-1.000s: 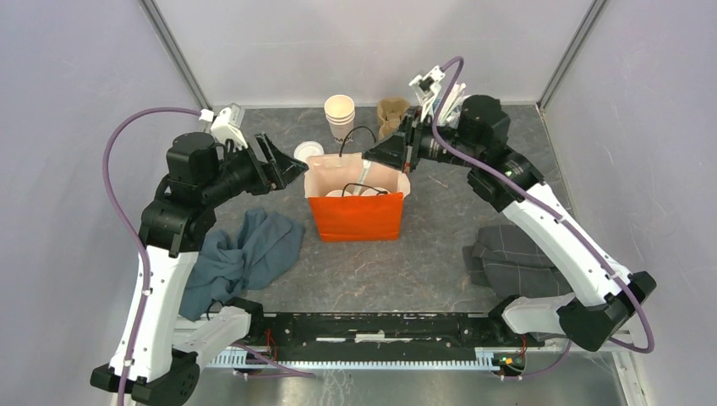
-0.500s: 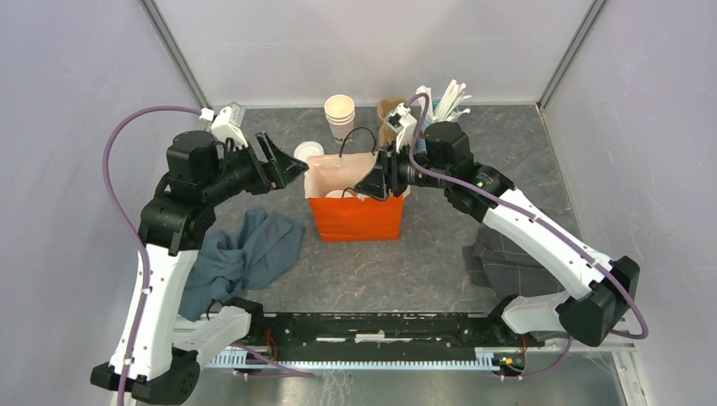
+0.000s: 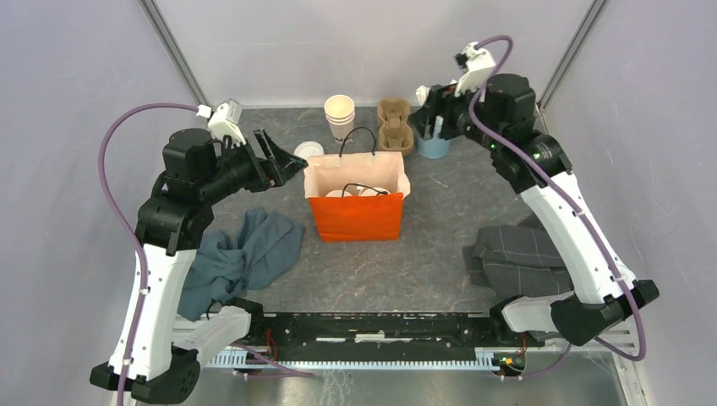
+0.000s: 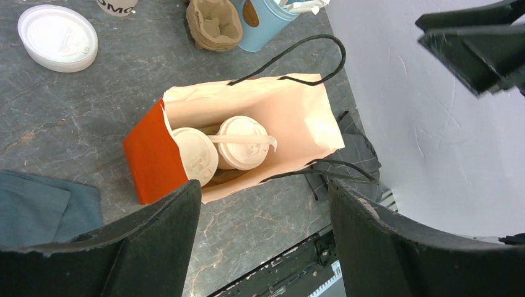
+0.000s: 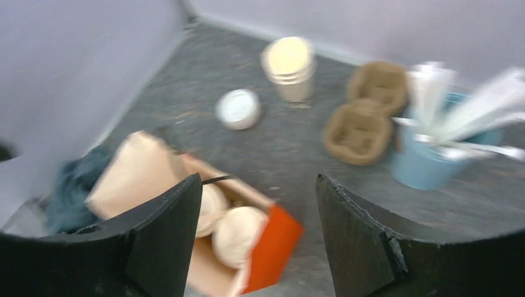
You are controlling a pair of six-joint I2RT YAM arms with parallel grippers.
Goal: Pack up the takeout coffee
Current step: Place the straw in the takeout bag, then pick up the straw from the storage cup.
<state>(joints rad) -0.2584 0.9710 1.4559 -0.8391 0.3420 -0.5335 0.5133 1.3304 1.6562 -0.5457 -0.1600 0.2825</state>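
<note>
The table (image 3: pixel 440 254) carries everything, and the orange bag (image 3: pixel 355 216) stands upright at its middle, between your two arms, mouth open to the top. Its long axis runs left to right.

Your left gripper (image 3: pixel 283 159) hangs just beside the bag's left rim, tilted toward the mouth, jaws wide and empty. Your right gripper (image 3: pixel 425 114) is well apart from the bag, up at the back right over the blue tub (image 3: pixel 433 145) of utensils, its jaws also spread with nothing between them. So the left arm is plainly the nearer one to the bag.

The two lidded cups (image 4: pixel 238 158) are already inside, upright and side by side along the bag's long axis, touching or nearly so. A thin white stick (image 4: pixel 254 140) lies across the lid of the one on the right in the left wrist view.

With both cups in the bag, the packing looks close to done. If anything remains at the bag, such as its black handles (image 4: pixel 322 43), reach from the left, going rightward and down.
</note>
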